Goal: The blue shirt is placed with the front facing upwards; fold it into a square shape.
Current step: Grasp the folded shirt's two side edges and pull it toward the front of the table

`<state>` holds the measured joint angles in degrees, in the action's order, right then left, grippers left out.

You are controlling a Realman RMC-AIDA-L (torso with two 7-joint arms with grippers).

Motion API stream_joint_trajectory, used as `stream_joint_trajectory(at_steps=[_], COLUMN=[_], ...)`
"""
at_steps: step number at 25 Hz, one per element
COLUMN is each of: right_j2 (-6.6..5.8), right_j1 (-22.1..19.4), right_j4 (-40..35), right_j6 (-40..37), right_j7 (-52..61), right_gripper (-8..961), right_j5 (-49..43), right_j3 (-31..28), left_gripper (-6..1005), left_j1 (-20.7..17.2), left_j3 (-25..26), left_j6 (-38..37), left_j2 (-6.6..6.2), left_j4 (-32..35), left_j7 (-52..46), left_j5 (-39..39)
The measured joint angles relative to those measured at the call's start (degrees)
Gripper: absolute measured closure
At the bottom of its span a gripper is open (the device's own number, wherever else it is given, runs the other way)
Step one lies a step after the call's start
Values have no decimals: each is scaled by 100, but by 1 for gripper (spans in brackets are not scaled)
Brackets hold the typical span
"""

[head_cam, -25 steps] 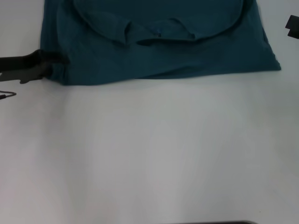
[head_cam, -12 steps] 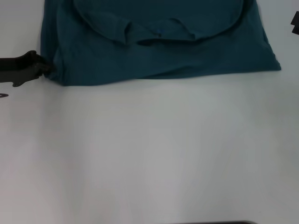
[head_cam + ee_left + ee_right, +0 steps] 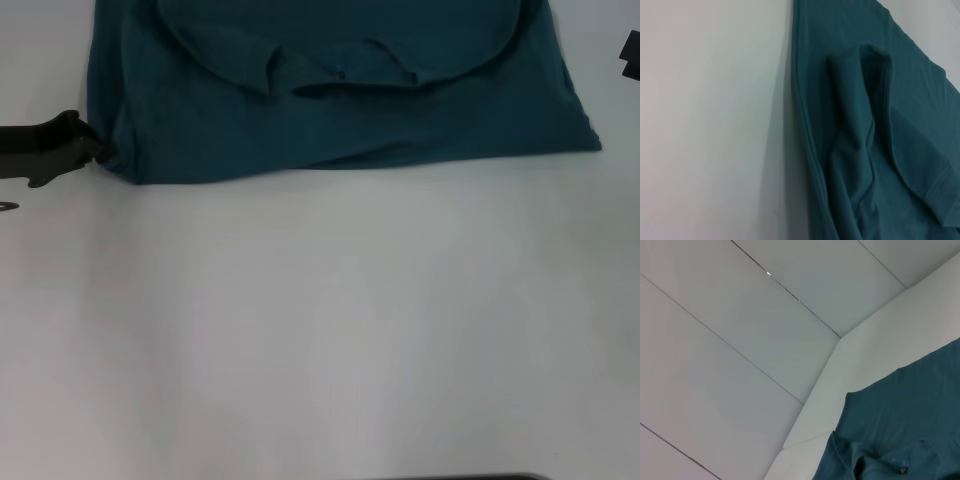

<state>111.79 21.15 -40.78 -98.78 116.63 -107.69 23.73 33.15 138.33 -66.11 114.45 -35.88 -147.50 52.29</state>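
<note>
1. The left pincer (image 3: 98, 150) sits at the shirt's (image 3: 340, 110) near left corner, its tip right at the cloth edge; a second ago it reached further over that corner, so it has drawn back outward a little and has barely moved in the last half second
2. The left pincer is nearly shut, but I cannot tell from here whether it is pinching the hem; the tip is a dark blur against the fabric
3. The right pincer (image 3: 630, 55) is only a dark sliver at the far right edge, well apart from the shirt; it has slipped further out of sight than a second ago, and I cannot tell its state
4. The shirt lies at the far side of the white bench (image 3: 320, 330), already doubled over, with the collar and a folded sleeve on top; its outline has not shifted
5. My reading: one fold seems done, and the left arm is settling for a fresh grip; the shape is still a wide rectangle, so more folding looks needed for a square
6. Count: one shirt, one bench, two pincers, and one small dark neck tag (image 3: 902, 471) by the collar
</note>
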Motion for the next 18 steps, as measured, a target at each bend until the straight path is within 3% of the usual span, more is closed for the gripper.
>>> stream_joint_trajectory(at_steps=[6,18], right_j2=[-45,-53], right_j1=[-14,-13], right_j4=[102,140], right_j6=[-1,-1], right_j7=[0,0], right_gripper=[97,97], right_j5=[-5,-7], right_j3=[0,-9], left_gripper=[1000,856], left_j1=[-6,82], left_j3=[-13,-247], left_j6=[3,167], left_j2=[-7,48], left_j4=[0,-184], left_j7=[109,212], left_j5=[2,-212])
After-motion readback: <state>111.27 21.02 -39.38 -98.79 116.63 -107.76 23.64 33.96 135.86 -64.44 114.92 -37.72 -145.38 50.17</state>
